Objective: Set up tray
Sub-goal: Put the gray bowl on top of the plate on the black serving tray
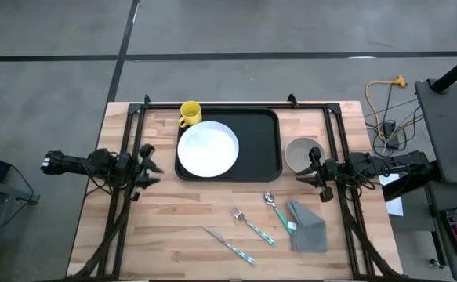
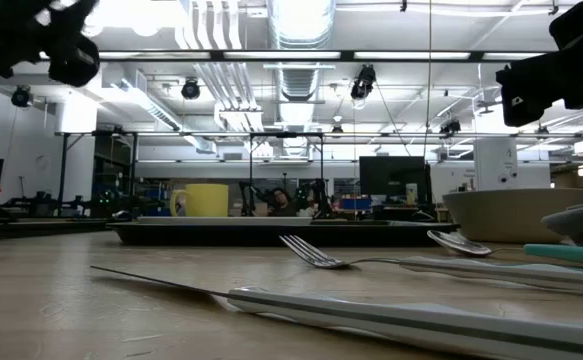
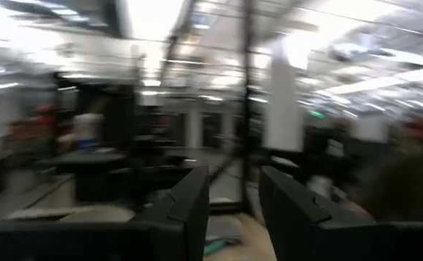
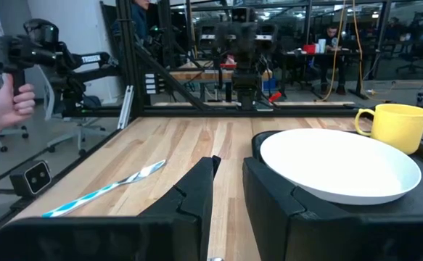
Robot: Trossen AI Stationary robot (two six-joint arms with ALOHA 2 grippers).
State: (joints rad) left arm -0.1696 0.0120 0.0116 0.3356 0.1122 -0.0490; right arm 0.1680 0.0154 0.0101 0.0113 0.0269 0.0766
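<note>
Jaws standing narrowly parted and empty, the right gripper (image 1: pixel 316 174) is hovering just right of the large black rectangular rimmed tray (image 1: pixel 267 149), nearer than the likewise empty left gripper (image 1: pixel 150 168).

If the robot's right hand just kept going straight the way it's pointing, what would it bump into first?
Probably nothing on the table: the right hand points leftward, about level and high enough to pass over the white plate and the black tray.

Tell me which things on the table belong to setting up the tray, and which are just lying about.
Job: tray, white plate on it, yellow mug at its corner, bowl, fork, spoon, knife, grey napkin.
Lying about: yellow cable off the table.
</note>
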